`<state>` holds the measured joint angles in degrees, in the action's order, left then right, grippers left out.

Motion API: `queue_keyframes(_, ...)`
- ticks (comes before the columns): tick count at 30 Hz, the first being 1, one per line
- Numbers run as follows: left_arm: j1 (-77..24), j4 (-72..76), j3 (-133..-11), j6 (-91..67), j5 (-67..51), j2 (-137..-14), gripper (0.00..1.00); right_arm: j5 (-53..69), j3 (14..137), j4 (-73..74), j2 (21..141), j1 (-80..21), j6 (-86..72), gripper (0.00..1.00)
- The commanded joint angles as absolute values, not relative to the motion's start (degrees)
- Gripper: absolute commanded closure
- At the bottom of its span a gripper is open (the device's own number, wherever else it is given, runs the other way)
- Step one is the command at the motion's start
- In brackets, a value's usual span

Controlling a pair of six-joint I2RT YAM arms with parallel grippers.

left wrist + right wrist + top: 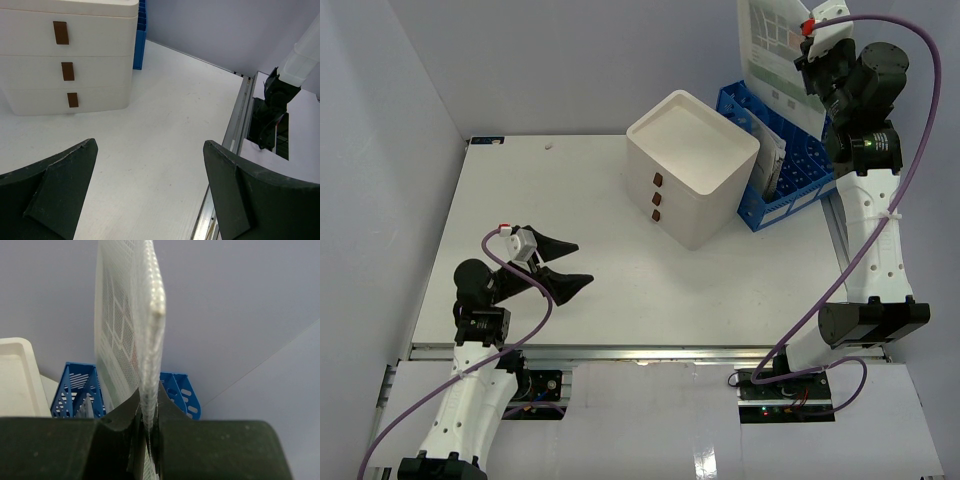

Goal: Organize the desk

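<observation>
The desk [570, 190] is a wide white tabletop with a metal rail along its front edge [620, 350]. My right gripper [807, 52] is shut on a translucent mesh document pouch [772, 50] with printed sheets inside. It holds the pouch upright, high above the blue slotted file rack [800, 170]. In the right wrist view the pouch [135, 315] stands edge-on between the closed jaws of the right gripper [148, 407], with the rack [75, 390] below. My left gripper [580, 263] is open and empty, well above the desk's front left; it also shows in the left wrist view [150, 145].
A white three-drawer box [692, 165] stands at the back middle, touching the rack's left side; it also shows in the left wrist view [65, 60]. A booklet [770, 158] stands in the rack's nearest slot. Grey walls enclose the desk. The right arm's base [272, 110] sits beyond the rail.
</observation>
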<state>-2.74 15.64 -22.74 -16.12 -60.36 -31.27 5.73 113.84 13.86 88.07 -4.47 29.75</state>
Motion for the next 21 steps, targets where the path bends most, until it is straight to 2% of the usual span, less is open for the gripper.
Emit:
queue_keyframes(1, -2.7, 16.0, -22.6, -16.1, -60.2, -30.7, 0.02, 4.4, 115.8, 11.7, 85.9, -4.2, 25.1, 0.92)
queue_keyframes(10, -2.7, 16.2, -22.4, -16.4, -60.3, -30.8, 0.02, 3.1, 116.1, 12.1, 86.0, -4.3, 23.4, 0.88)
queue_keyframes(13, -2.8, 16.1, -22.5, -16.6, -60.4, -30.8, 0.02, 3.1, 116.2, 12.0, 86.0, -4.3, 23.4, 0.79)
queue_keyframes(14, -2.8, 16.1, -22.5, -16.6, -60.4, -30.8, 0.02, 3.1, 116.2, 12.1, 86.0, -4.3, 23.4, 0.72)
queue_keyframes(15, -2.8, 16.1, -22.5, -16.6, -60.3, -30.8, 0.02, 3.1, 116.1, 12.1, 86.0, -4.3, 23.5, 0.52)
queue_keyframes(16, -2.8, 16.0, -22.5, -16.6, -60.3, -30.8, 0.02, 3.1, 116.1, 12.1, 86.0, -4.3, 23.6, 0.37)
queue_keyframes(18, -2.8, 16.0, -22.5, -16.6, -60.3, -30.8, 0.02, 3.2, 116.1, 12.1, 86.0, -4.3, 23.5, 0.16)
queue_keyframes(21, -2.8, 15.8, -22.5, -16.5, -60.3, -30.8, 0.02, 3.6, 116.0, 12.2, 86.0, -4.3, 23.7, 0.1)
